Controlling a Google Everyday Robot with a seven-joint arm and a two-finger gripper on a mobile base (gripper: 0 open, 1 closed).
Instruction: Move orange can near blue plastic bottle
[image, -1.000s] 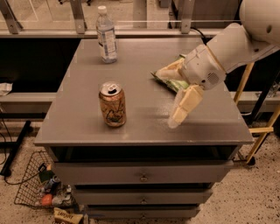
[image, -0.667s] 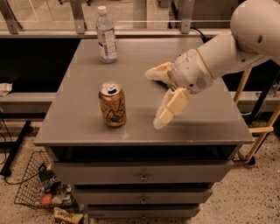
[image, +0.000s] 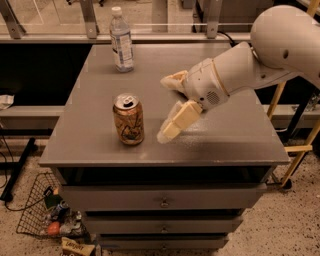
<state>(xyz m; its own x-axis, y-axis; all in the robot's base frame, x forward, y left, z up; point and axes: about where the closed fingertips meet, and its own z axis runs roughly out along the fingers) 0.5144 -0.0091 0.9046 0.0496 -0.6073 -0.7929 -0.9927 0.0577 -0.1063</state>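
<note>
The orange can (image: 128, 119) stands upright near the front left of the grey cabinet top (image: 235, 140); it is tan-orange with dark artwork and a silver pull-tab top. The blue plastic bottle (image: 121, 40) stands upright at the back left, clear with a white cap and pale label. My gripper (image: 166, 108) is open just right of the can, a short gap away, with one finger (image: 175, 121) low toward the front and the other finger (image: 173, 81) toward the back. It holds nothing. The green chip bag is hidden behind my arm.
My white arm (image: 260, 55) reaches in from the upper right over the cabinet top. Drawers (image: 162, 200) run below the front edge. A wire basket (image: 45, 215) with litter sits on the floor at the lower left. A railing (image: 150, 35) runs behind the cabinet.
My gripper has moved left across the cabinet top toward the orange can, passing in front of the green chip bag. The can and the bottle have not moved.
</note>
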